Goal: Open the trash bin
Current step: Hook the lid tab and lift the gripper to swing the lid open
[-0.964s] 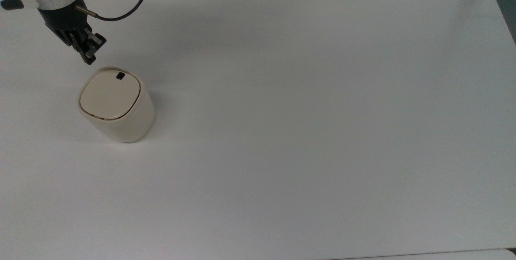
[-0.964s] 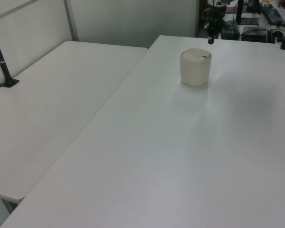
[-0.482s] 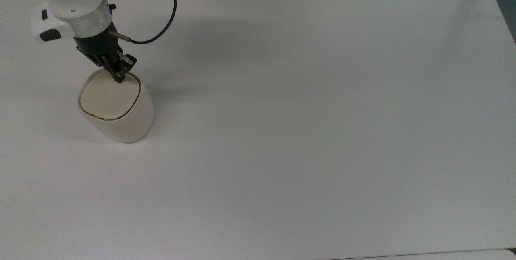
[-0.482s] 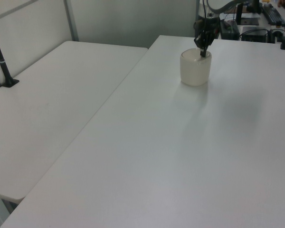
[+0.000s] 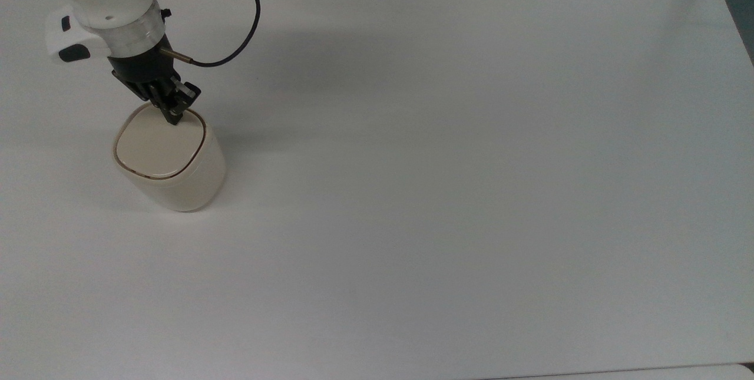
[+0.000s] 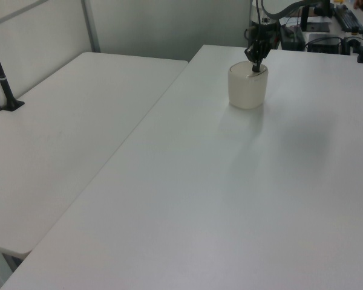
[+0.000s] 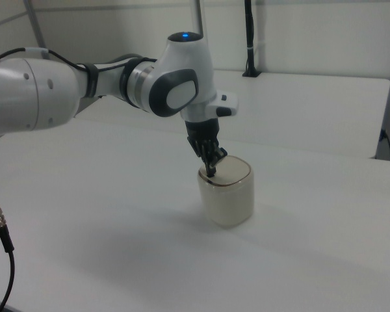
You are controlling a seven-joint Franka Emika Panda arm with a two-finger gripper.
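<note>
You can see the trash bin (image 5: 169, 162) on the white table (image 5: 447, 179), lid down. The gripper (image 5: 175, 116) presses on the lid's edge, fingers together. The right view shows the arm (image 7: 84, 84) reaching over.

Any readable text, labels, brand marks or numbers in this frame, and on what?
None can be read. The trash bin has a plain lid and body with no print. The gripper, the arm's white casing and the white table carry no legible marking in the top view, left view or right view.
</note>
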